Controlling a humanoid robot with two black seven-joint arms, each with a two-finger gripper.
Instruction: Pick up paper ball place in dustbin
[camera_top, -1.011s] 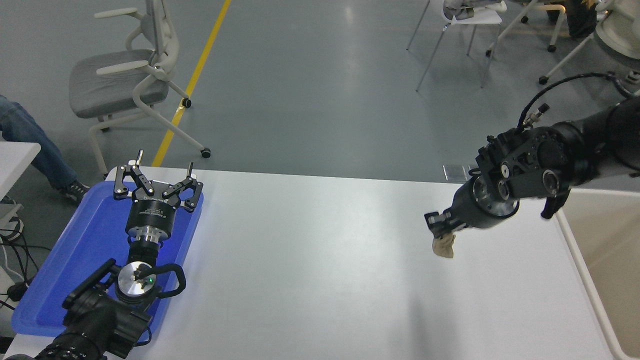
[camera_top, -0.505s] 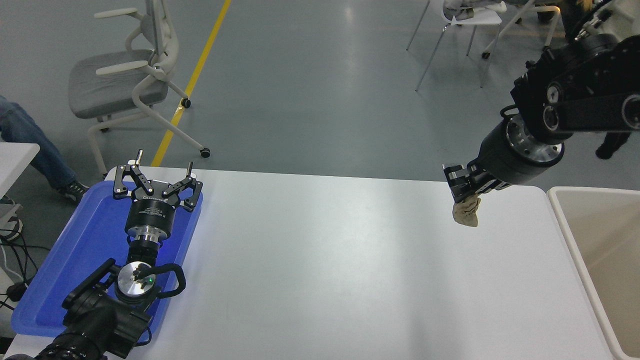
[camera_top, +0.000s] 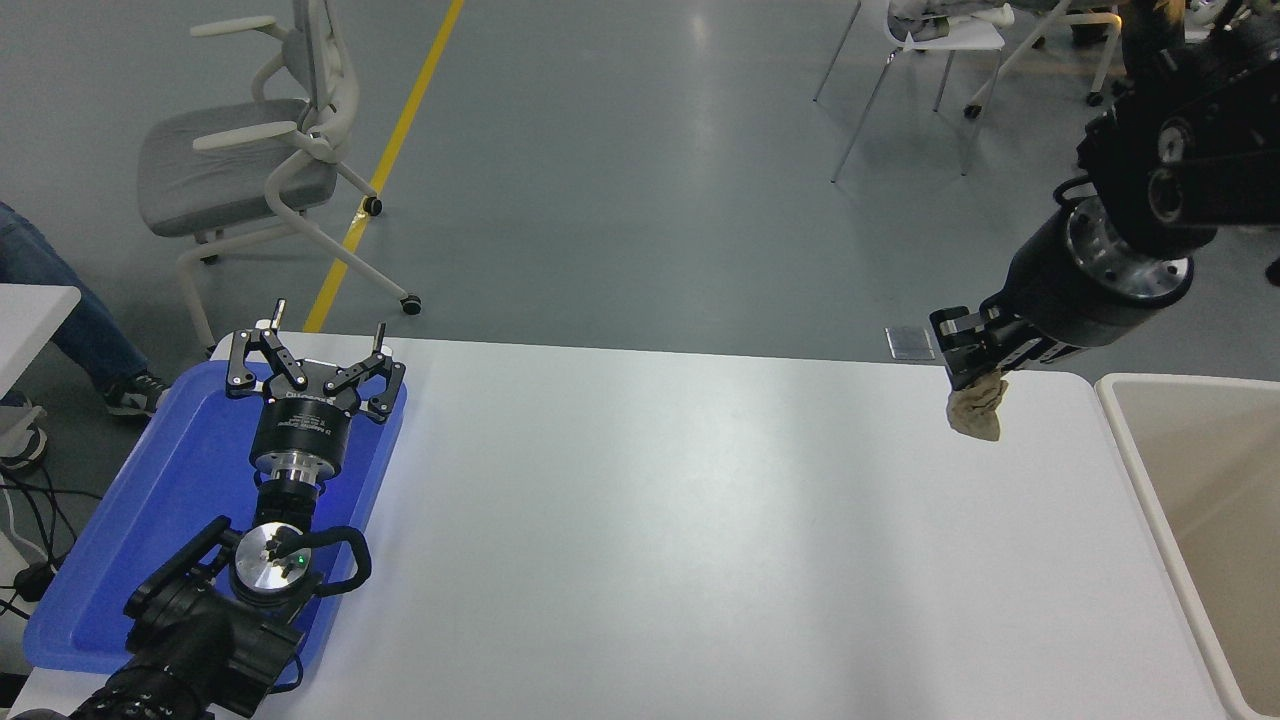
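Holding the paper ball (camera_top: 975, 410) in my right gripper (camera_top: 968, 362), I have it up in the air at the right side of the picture. My fingers are pinched on the top of the ball, and the rest of the crumpled tan wad hangs down below them. It is not touching the white table (camera_top: 700, 520) — it hangs over the table's far right corner, near the back edge.

The dustbin (camera_top: 1135, 440) is at the right edge of the picture, just beside the table. Only part of it shows: a white straight-edged rim and a beige inside. The ball is to the left of the bin's rim, close to it but not over it.

My right arm comes in from the upper right of the picture and points down and to the left.

My left gripper (camera_top: 322, 345) is at the lower left — its fingers are spread wide apart and hold nothing. It sits over a flat blue tray (camera_top: 150, 500) at the left side of the table.

Past the table, in the upper left, there is a grey chair (camera_top: 240, 160) on wheels and a yellow line (camera_top: 385, 165) on the floor. A person's leg in jeans (camera_top: 70, 310) and a shoe show at the left edge. More chairs (camera_top: 930, 40) stand at the top right.
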